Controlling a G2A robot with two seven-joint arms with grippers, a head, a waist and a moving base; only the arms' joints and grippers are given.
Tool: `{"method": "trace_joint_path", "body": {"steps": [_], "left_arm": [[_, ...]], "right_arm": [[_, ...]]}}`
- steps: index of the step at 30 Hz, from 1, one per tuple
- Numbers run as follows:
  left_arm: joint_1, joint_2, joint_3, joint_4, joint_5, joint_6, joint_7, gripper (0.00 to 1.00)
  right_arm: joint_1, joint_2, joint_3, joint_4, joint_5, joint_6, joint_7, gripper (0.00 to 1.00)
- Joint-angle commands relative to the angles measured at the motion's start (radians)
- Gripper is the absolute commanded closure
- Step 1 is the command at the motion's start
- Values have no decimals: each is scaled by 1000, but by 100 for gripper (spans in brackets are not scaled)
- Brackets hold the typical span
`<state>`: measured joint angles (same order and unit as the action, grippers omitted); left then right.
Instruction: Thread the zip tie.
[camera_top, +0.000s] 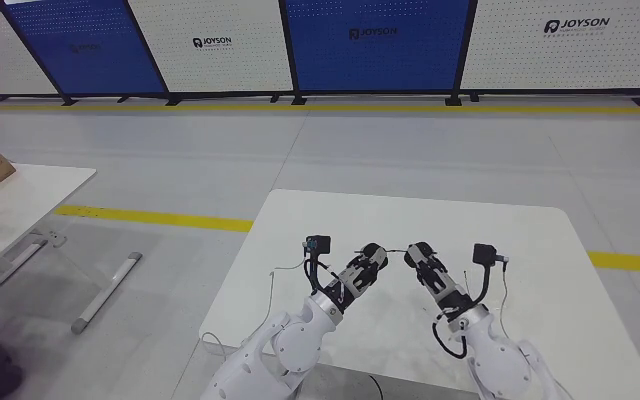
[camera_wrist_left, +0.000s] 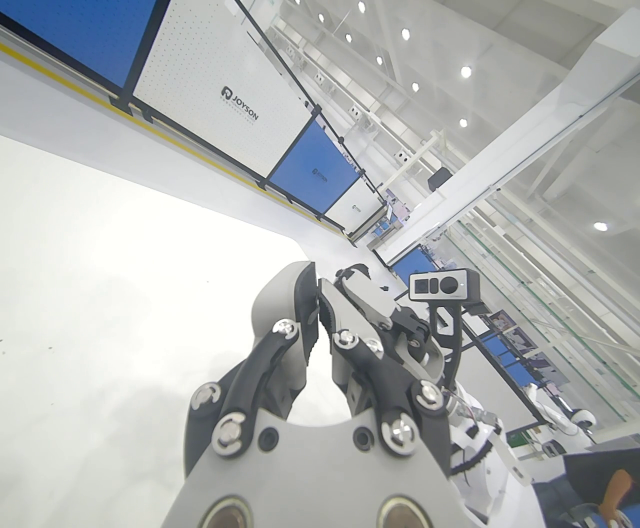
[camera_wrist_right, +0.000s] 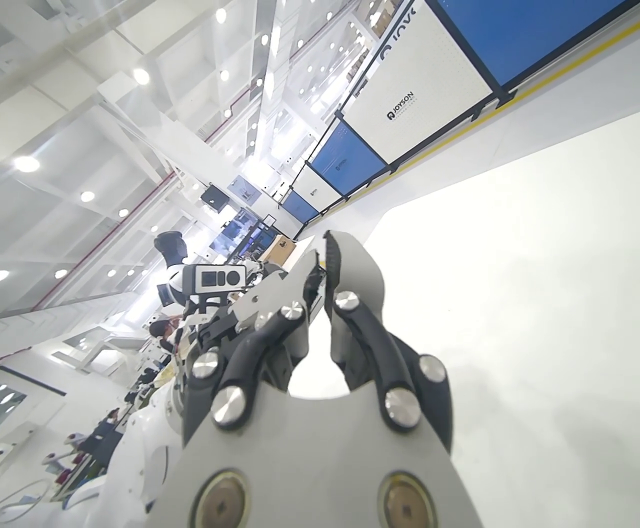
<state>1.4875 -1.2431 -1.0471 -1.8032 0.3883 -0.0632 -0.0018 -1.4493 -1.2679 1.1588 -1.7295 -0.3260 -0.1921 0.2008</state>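
White table (camera_top: 300, 215), zip tie (camera_top: 393, 250) pinched crosswise, left gripper (camera_top: 373, 252), right gripper (camera_top: 412, 254)

Glossy white arms (camera_top: 300, 340); left pincer (camera_wrist_left: 316, 295) and right pincer (camera_wrist_right: 322, 260) grey-shelled, black-linked, silver-screwed, with ribbed black pads.

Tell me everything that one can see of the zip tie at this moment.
The zip tie shows in the top view as a very thin, dark strip, too small to tell its head, teeth or material. It runs almost straight between the two arms, seemingly held above the white table. One end goes into the shut left gripper, the other into the closing right gripper; their tips face each other closely. Whether it is already threaded cannot be told.
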Motion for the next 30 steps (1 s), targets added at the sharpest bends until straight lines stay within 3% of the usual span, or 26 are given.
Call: {"method": "trace_joint_path", "body": {"steps": [1,17,29,30], "left_arm": [[0,0,0,0,0,0,0,100],[-1,-1,6,4,12,-9,-6,100],[4,0,3,1,26,-6,-4,100],[5,-1,3,-1,26,-4,-3,86]], "right_arm": [[6,-1,-2,0,-8,3,-1,100],[39,-8,-39,14,-59,23,15,100],[23,-7,-26,10,-54,9,17,100],[20,-7,-23,8,-55,9,17,100]]}}
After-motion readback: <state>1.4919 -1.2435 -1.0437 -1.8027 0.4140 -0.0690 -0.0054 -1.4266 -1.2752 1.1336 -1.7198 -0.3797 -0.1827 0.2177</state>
